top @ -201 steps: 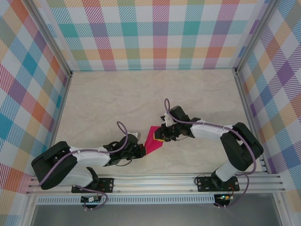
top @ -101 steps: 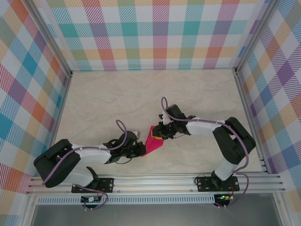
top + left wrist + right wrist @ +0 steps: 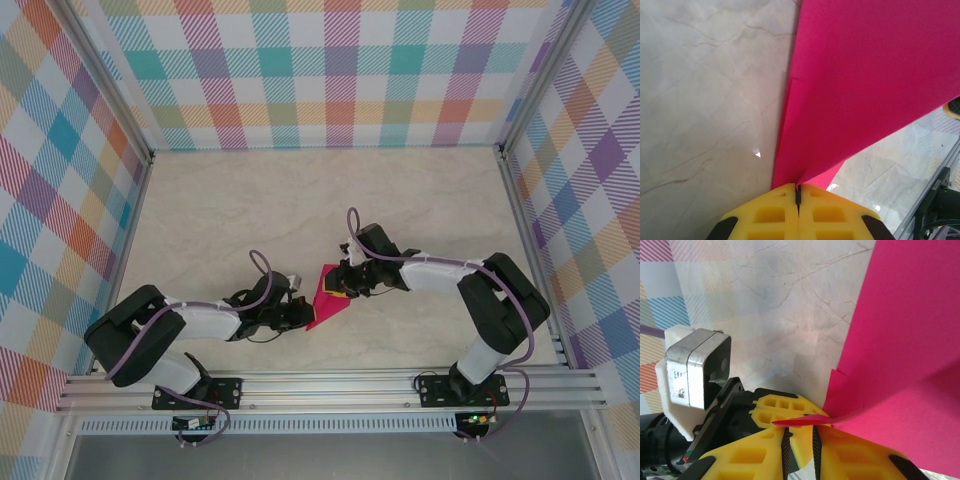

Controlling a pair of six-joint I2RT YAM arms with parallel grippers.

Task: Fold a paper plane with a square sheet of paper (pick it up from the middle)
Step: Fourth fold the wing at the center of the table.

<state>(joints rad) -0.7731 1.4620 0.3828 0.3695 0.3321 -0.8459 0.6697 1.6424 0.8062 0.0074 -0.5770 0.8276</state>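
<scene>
The square sheet of paper (image 3: 326,300) is bright magenta, partly folded, and lies low over the marble table between the two arms. My left gripper (image 3: 303,314) holds its near-left corner. In the left wrist view its yellow fingers are pressed together on the paper's (image 3: 865,75) edge at the gripper (image 3: 798,189) tips. My right gripper (image 3: 340,285) is at the sheet's far-right side. In the right wrist view it (image 3: 800,432) stands narrowly open, and a raised flap of the paper (image 3: 910,340) lies across its fingertips. Just beyond are the left gripper's fingers (image 3: 782,405).
Plaid walls (image 3: 320,70) close in the table (image 3: 250,210) on three sides. An aluminium rail (image 3: 330,385) runs along the near edge by the arm bases. The left wrist's camera housing (image 3: 697,367) sits close to the right gripper.
The right gripper's jaws have parted slightly at the paper's far edge. The left arm has shifted a little right and still pinches the sheet. The paper has barely moved.
</scene>
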